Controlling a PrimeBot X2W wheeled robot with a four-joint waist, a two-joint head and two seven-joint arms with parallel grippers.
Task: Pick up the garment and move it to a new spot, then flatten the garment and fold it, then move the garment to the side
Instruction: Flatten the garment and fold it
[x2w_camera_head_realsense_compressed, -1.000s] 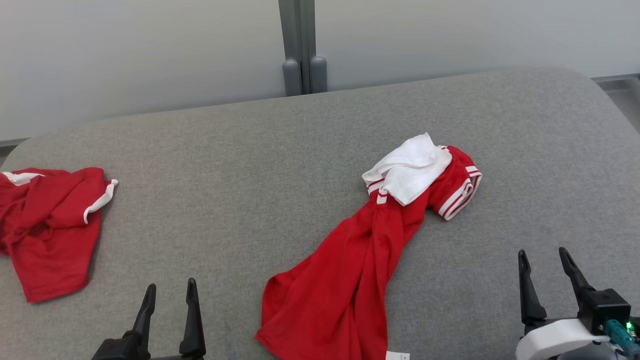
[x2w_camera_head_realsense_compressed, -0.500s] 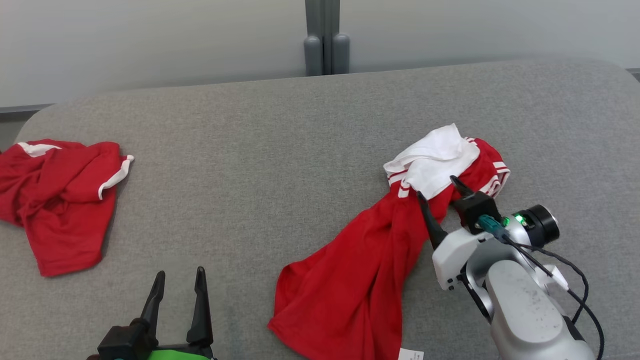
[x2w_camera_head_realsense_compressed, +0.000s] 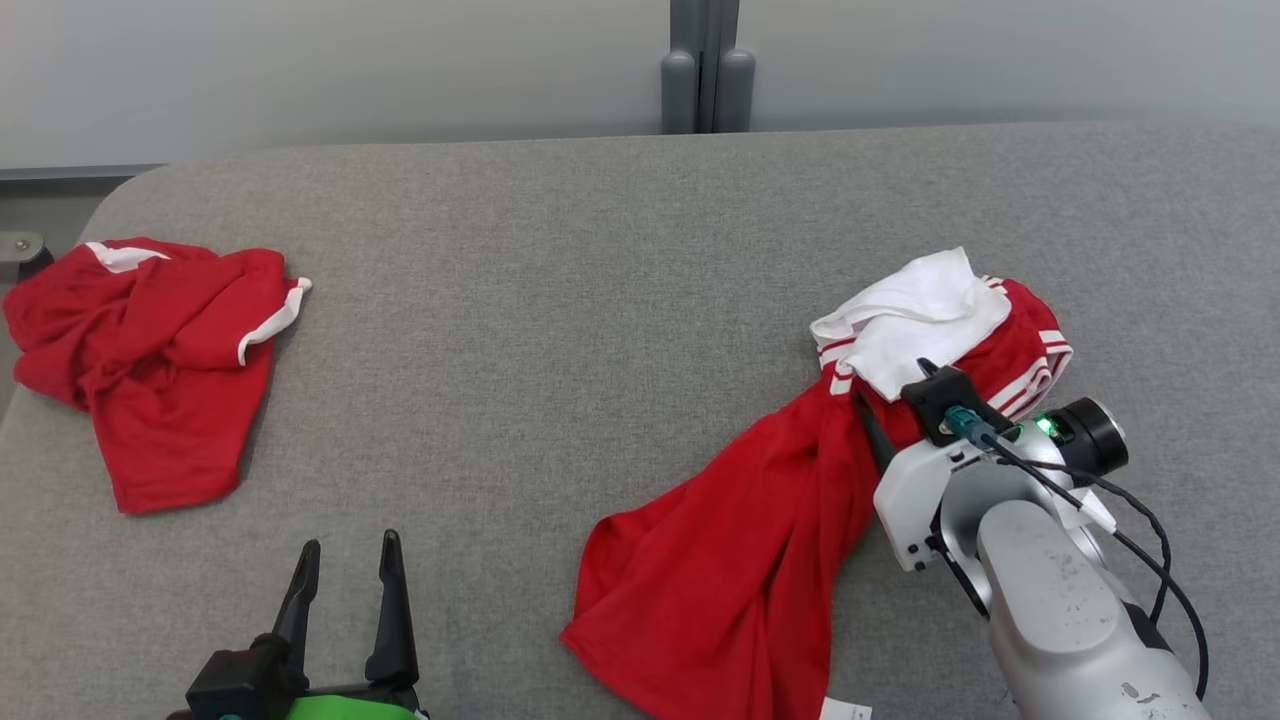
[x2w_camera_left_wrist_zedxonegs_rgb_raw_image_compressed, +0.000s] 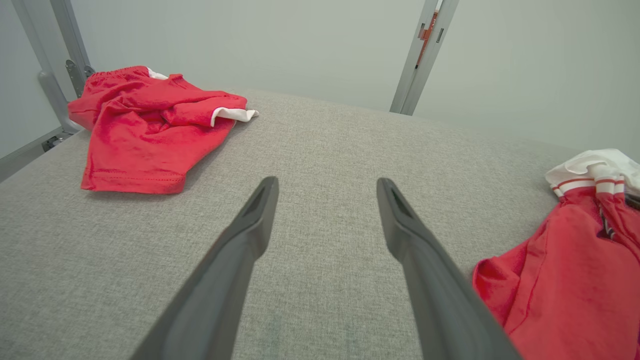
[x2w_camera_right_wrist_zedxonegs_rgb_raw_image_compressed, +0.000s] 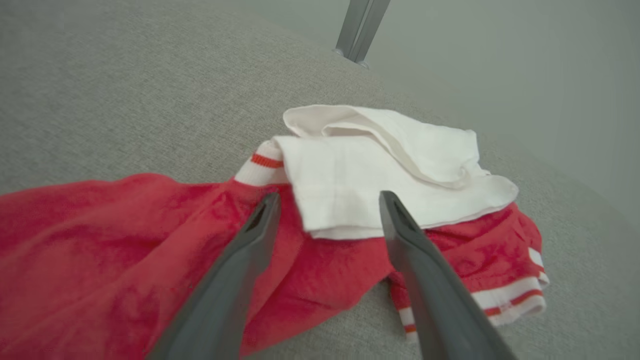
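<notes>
At the near edge of the grey counter (x2w_camera_head_realsense_compressed: 560, 330), toward its left corner, the left end effector (x2w_camera_head_realsense_compressed: 349, 542) hovers with its two dark fingers spread wide and nothing between them, pointing across bare fabric. Just right of the middle of the same edge lies the hem of the red shirt (x2w_camera_head_realsense_compressed: 740, 540), a small white label (x2w_camera_head_realsense_compressed: 845, 710) showing at its lowest corner. The shirt runs as a twisted band diagonally toward the counter's right edge, bunched at its far end, where a white panel (x2w_camera_head_realsense_compressed: 920, 320) is folded over red sleeves trimmed in white stripes. The right end effector (x2w_camera_head_realsense_compressed: 890, 383) is lowered over that bunched end, its jaws wide and straddling the line where white cloth meets red; it has not closed on the shirt, and whether its tips touch the cloth cannot be told. Well apart, at the left edge, a second red garment (x2w_camera_head_realsense_compressed: 170, 350) lies crumpled. Beyond the far edge a grey post (x2w_camera_head_realsense_compressed: 707, 65) stands against a pale wall (x2w_camera_head_realsense_compressed: 350, 70).
</notes>
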